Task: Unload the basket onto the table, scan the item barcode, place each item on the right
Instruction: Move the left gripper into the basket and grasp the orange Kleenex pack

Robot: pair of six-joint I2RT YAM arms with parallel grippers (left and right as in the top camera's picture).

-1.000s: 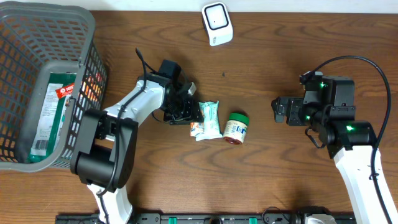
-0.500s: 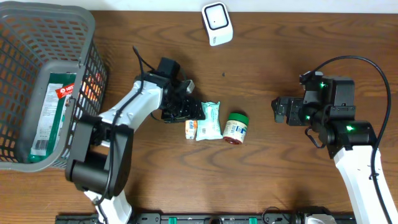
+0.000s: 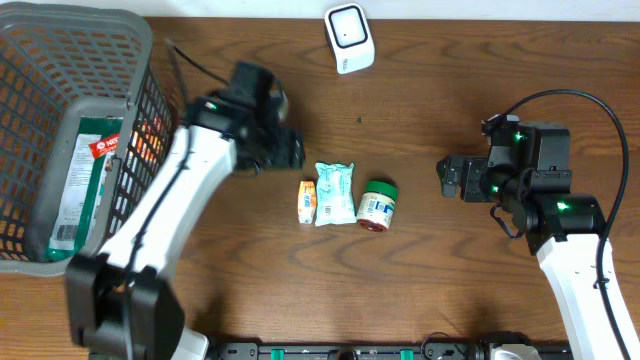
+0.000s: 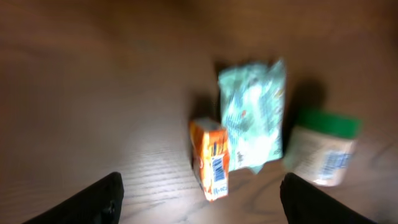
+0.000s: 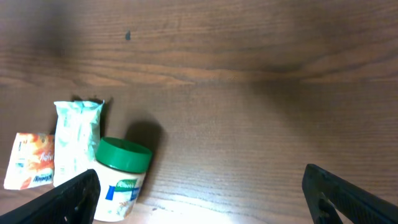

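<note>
Left gripper [image 3: 288, 152] hangs over the brown wooden counter [image 3: 430, 290], just right of the grey plastic mesh basket [image 3: 150, 110], fingers spread wide with nothing between them. My guess is it's open because it has just set down the orange carton.

Near it, three things sit in a tight row. First is the small orange cardboard carton [image 4: 210, 158], lying right up against the pale green crinkly plastic pouch [image 4: 252, 115]. The wrist view shows a blue-and-white panel on the carton's upper face that could be the barcode, but it's too blurry to swear by.

Up at the far edge, well apart from the row, is the white boxy scanner [image 3: 348, 38], face turned up. So I reckon whatever gets picked has to travel there with its code turned toward that face.

Then comes the white jar with a green lid [image 5: 121, 177], seemingly on its side, just beside the pouch. Right gripper [image 3: 447, 178] sits well right of the jar, also wide open and empty, pointing at the row. Looks like it's waiting its turn.
</note>
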